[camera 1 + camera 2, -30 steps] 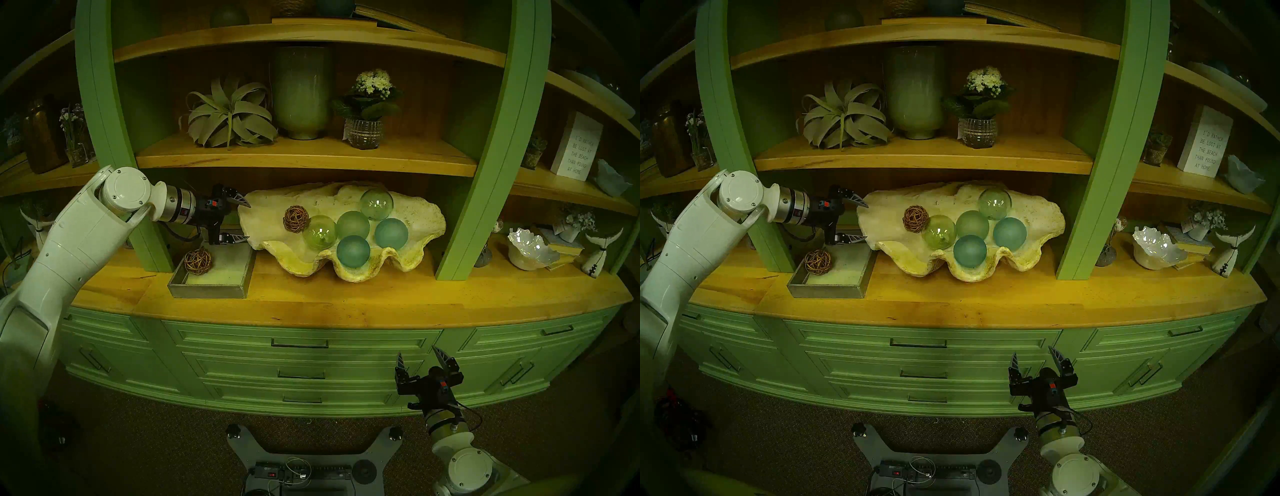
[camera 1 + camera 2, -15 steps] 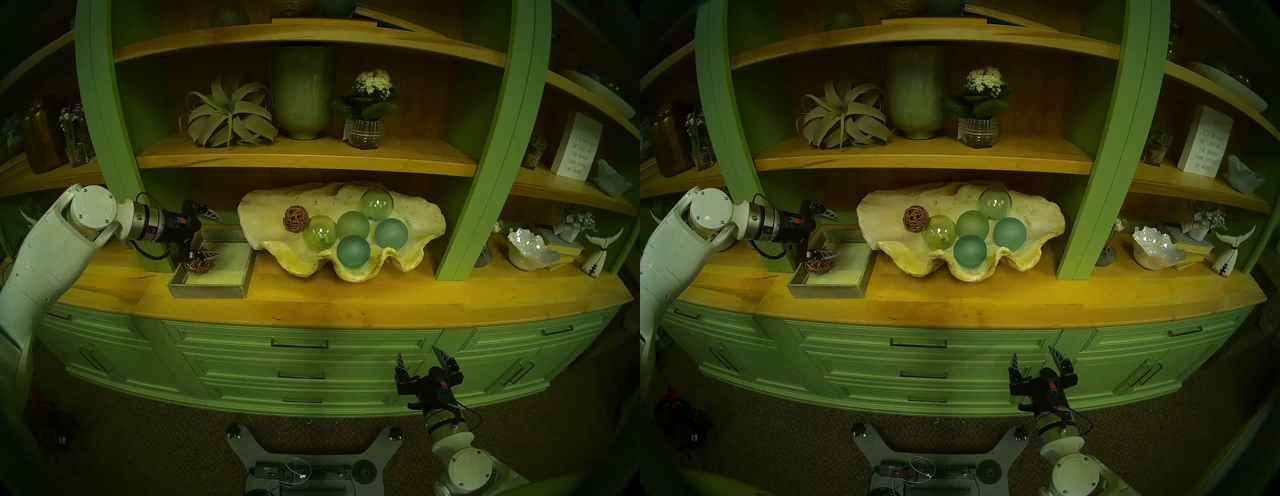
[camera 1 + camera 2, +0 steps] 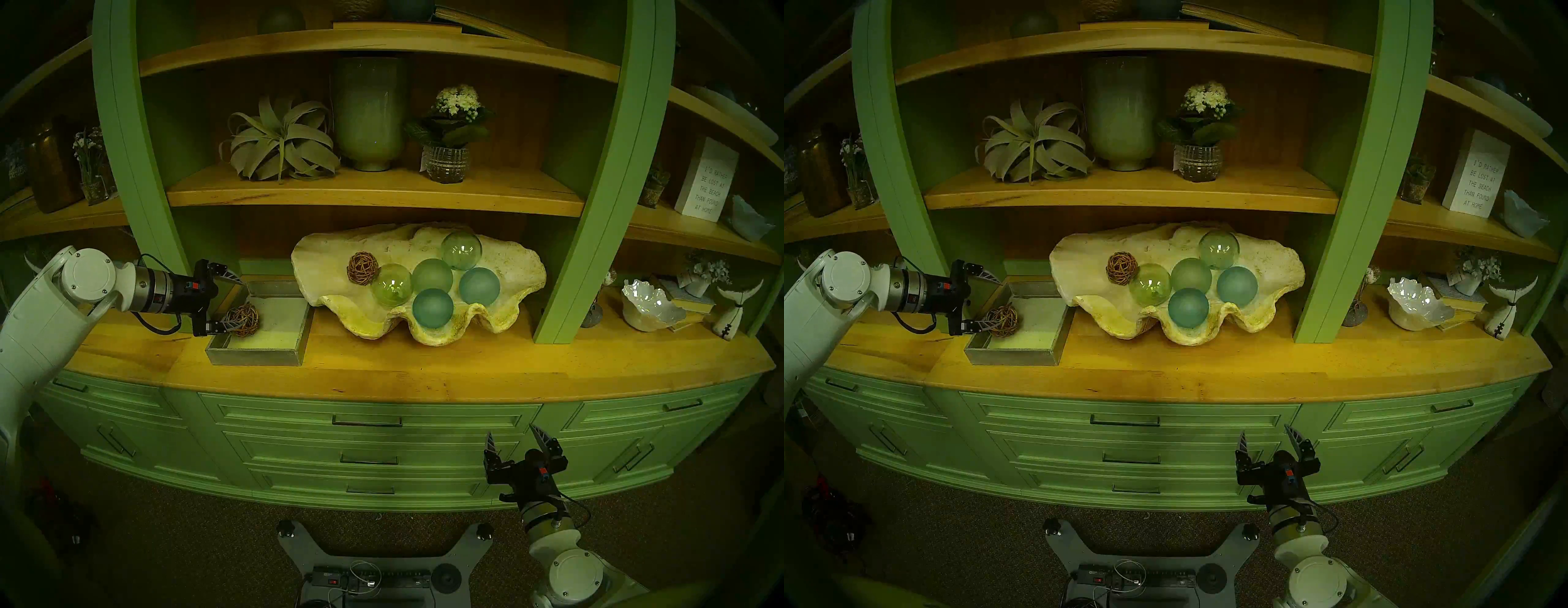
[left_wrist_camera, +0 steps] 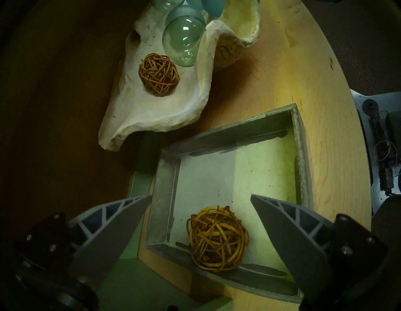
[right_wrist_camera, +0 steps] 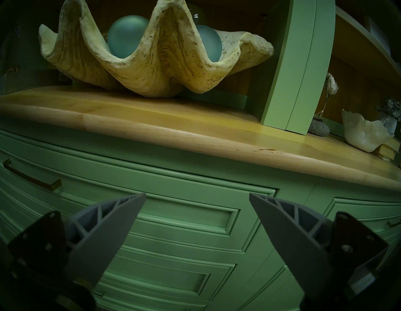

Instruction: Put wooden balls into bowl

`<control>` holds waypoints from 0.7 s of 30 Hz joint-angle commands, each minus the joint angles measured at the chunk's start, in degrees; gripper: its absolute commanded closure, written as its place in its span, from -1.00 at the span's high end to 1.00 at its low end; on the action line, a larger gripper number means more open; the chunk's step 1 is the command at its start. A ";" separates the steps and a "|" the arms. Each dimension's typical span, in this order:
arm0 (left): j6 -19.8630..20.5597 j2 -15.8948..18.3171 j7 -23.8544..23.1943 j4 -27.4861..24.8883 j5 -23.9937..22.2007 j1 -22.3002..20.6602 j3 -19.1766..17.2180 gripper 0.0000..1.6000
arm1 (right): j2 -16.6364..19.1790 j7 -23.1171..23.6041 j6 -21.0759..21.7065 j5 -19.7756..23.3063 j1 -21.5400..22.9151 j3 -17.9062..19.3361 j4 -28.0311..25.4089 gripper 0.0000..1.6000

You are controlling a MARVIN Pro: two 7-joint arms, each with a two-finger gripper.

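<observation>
- Right gripper [image 3: 524, 441] is seen low in front of the green drawers [image 3: 367, 446], fingers pointing up and spread wide, nothing between them; pose unchanged from a second ago.
- In the right wrist view the same fingers [image 5: 104, 234] are aimed at the drawer fronts, with the bowl [image 5: 165, 65] seen from below on the wooden counter [image 5: 195, 128].
- Left gripper [image 3: 231, 303] has been drawn back leftward and lowered since a second ago, when it was held at the bowl's left rim; it is now at the left end of the grey tray [image 3: 259, 354].
- Left arm is stretched nearly level over the counter, wrist tilted downward, one finger above the other in the head view, jaws wide apart.
- One wooden ball [image 3: 242, 319] lies midway along the tray's left side, where it lay before; the lower finger [image 3: 227, 325] overlaps it in the head view.
- The left wrist view shows what the head view hides: this ball [image 4: 218, 240] sits below the open fingers, ungripped, a gap visible on each side.
- The second wooden ball [image 3: 362, 266] rests inside the bowl [image 3: 500, 263] at its left, just beside a green glass sphere [image 3: 391, 284]; position unchanged.
- The wrist view shows that ball [image 4: 159, 73] touching the clear sphere [image 4: 184, 41].
</observation>
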 commanded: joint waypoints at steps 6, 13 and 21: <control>-1.29 -3.98 -0.62 5.40 3.14 -6.08 0.65 1.00 | 0.07 -0.05 -0.28 -0.05 0.19 0.20 -1.81 1.00; -1.36 -5.71 -1.87 5.55 5.11 -7.84 1.64 1.00 | 0.05 -0.05 -0.31 -0.06 0.22 0.19 -1.76 1.00; -1.38 -8.00 -3.59 8.37 7.26 -10.36 2.29 1.00 | 0.06 -0.05 -0.30 -0.05 0.21 0.19 -1.77 1.00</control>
